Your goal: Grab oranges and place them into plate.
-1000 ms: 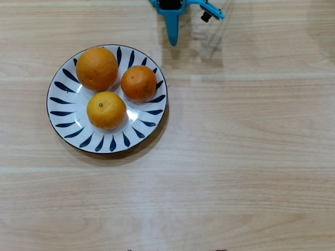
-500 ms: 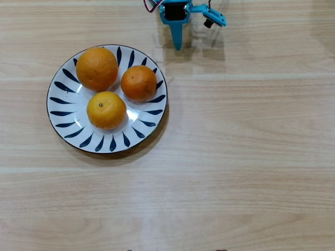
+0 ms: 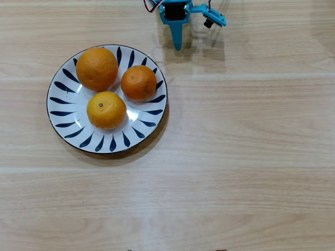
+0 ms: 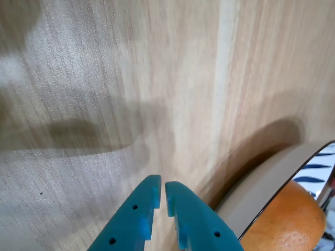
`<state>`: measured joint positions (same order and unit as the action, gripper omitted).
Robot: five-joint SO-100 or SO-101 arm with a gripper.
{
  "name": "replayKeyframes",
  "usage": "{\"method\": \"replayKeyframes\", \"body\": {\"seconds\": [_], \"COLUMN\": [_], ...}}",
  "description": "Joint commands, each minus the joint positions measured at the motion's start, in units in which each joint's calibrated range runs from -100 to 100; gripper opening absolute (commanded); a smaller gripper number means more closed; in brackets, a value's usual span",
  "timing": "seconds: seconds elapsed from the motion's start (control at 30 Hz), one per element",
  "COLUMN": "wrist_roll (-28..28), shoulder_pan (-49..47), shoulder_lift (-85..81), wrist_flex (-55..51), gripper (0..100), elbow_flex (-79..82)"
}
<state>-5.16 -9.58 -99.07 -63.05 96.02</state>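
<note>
Three oranges lie on the white plate [image 3: 68, 123] with dark blue strokes, left of centre in the overhead view: a larger orange [image 3: 97, 68] at the back, a smaller darker orange [image 3: 138, 82] to its right, and a yellower orange [image 3: 106, 110] with a stem dot in front. My blue gripper [image 3: 177, 46] hangs at the top edge, up and right of the plate, holding nothing. In the wrist view the gripper [image 4: 162, 192] has its fingertips nearly together, shut, over bare wood. The plate rim [image 4: 272, 178] and one orange [image 4: 288, 225] show at the lower right.
A light wooden table [image 3: 235, 146] fills both views. The gripper's shadow falls on the wood beside it at the top of the overhead view.
Between one second and half a second ago the gripper shifted slightly down into the overhead view. Since then nothing has moved. The oranges and plate have stayed put.
</note>
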Motion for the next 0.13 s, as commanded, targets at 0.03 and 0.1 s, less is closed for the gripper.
{"method": "replayKeyframes", "body": {"seconds": [0.03, 0.1], "wrist_roll": [-0.1, -0.1], "shoulder_pan": [0.0, 0.0], "shoulder_lift": [-0.5, -0.5], "wrist_flex": [1.1, 1.1], "gripper": [2, 2], "elbow_flex": [0.4, 0.4]}}
